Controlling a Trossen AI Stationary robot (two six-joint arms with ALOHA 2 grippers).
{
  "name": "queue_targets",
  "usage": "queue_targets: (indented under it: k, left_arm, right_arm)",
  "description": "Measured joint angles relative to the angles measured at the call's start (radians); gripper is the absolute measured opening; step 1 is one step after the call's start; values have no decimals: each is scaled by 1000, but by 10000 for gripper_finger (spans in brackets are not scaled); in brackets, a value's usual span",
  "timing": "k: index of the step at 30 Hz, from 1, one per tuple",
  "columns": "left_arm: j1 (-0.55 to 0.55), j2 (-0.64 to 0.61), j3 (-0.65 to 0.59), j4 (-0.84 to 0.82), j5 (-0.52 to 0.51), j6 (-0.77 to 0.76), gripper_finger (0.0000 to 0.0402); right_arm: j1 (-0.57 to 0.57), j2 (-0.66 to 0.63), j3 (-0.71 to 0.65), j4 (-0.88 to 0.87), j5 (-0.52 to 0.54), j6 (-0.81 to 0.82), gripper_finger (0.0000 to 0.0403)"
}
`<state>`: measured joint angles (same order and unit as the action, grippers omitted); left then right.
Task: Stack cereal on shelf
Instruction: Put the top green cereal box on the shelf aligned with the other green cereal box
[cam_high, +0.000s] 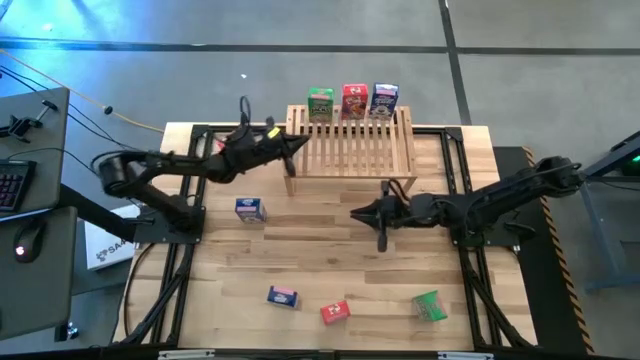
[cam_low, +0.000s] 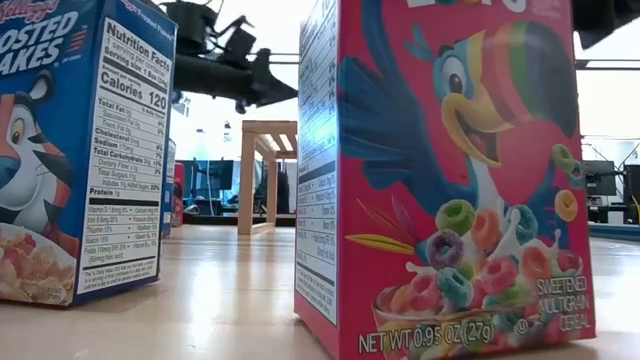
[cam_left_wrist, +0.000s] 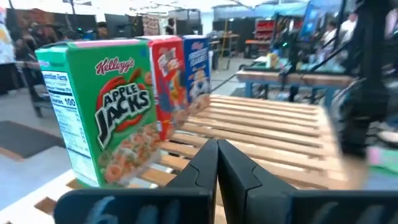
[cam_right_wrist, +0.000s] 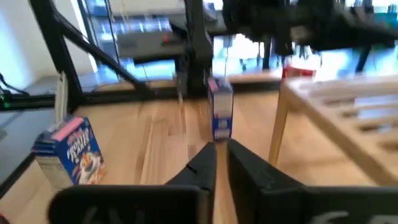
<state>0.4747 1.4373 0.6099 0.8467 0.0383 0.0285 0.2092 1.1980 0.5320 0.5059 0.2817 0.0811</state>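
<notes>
The shelf (cam_high: 350, 148) is a light-wood slatted rack at the table's far middle. Three cereal boxes stand upright in a row on its far edge: green (cam_high: 320, 103) (cam_left_wrist: 106, 118), red (cam_high: 354, 100) (cam_left_wrist: 168, 78) and blue (cam_high: 385, 98) (cam_left_wrist: 196, 62). My left gripper (cam_high: 300, 146) (cam_left_wrist: 216, 152) is shut and empty, level at the shelf's left end and pointing across the slats. My right gripper (cam_high: 355, 212) (cam_right_wrist: 221, 152) hovers in front of the shelf and points toward the table's left. Its fingers stand slightly apart with nothing between them. A blue box (cam_high: 250, 208) (cam_right_wrist: 221, 115) stands on the table beyond it.
Three more boxes lie near the table's front edge: blue (cam_high: 283, 296) (cam_low: 80, 150), red (cam_high: 335, 312) (cam_low: 450, 170) and green (cam_high: 430, 305). The shelf's slats (cam_left_wrist: 273, 134) in front of the standing row are bare. Dark frame rails (cam_high: 180, 260) run along both table sides.
</notes>
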Motion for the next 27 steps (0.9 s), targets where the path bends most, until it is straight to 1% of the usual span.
queue_targets:
  k: [2,5,10,13,15,17,20,27]
  left_arm:
    - [2,-61,-31,-47,12,-19,1]
    - [3,-135,-68,-98,36,-16,1]
    - [3,-206,-107,-142,46,18,1]
    - [3,-216,-126,-144,46,34,1]
    - [3,-214,-134,-147,46,35,1]
    - [3,-214,-140,-148,46,36,1]
    - [3,-212,-141,-162,46,36,1]
    - [3,-212,-141,-169,45,59,1]
  right_arm:
    - [8,0,76,-190,0,59,57]
    - [31,0,218,-546,2,181,109]
    - [72,0,420,-1169,92,465,198]
    - [70,0,467,-1382,105,570,234]
    - [53,0,469,-1439,102,593,247]
    - [26,0,458,-1440,75,592,254]
    - [-14,0,441,-1432,42,549,256]
    - [-87,15,441,-1427,37,452,257]
